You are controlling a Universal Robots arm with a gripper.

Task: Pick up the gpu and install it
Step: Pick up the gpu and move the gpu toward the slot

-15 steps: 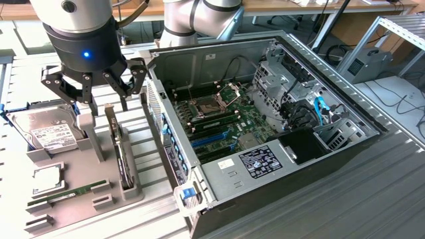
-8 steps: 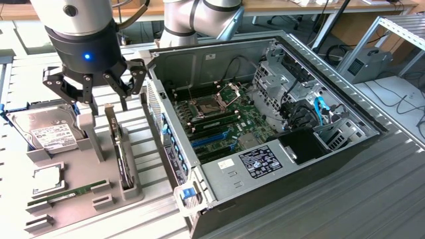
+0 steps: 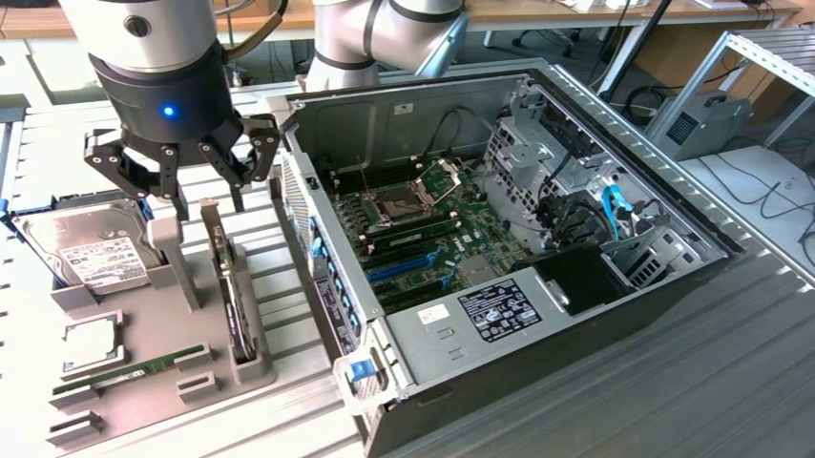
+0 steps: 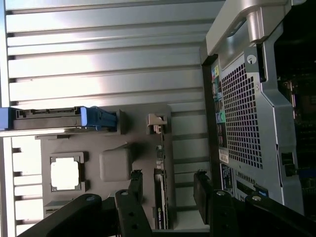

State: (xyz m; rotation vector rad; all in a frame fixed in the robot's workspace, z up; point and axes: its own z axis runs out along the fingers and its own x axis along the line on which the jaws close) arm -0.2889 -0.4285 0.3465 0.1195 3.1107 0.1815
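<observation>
Wide-open end effector (image 3: pixel 204 196) over the gray parts fixture (image 3: pixel 140 324), a finger (image 4: pixel 134 190) on either side of the gpu (image 3: pixel 233 296), gaps visible on both sides. Gpu upright on its long edge in a fixture slot, just beside the open computer case (image 3: pixel 510 258). Hard drive (image 3: pixel 95 253), CPU (image 3: pixel 90 342) and memory stick (image 3: pixel 128 367) seated in the same fixture. Ribbed metal worktop (image 3: pixel 713 372) underneath.

No legible text. White label (image 3: pixel 99 262) on hard drive (image 3: pixel 57 229) and black sticker (image 3: pixel 499 310) in computer case (image 3: pixel 510 420) carry print, too small to read.
</observation>
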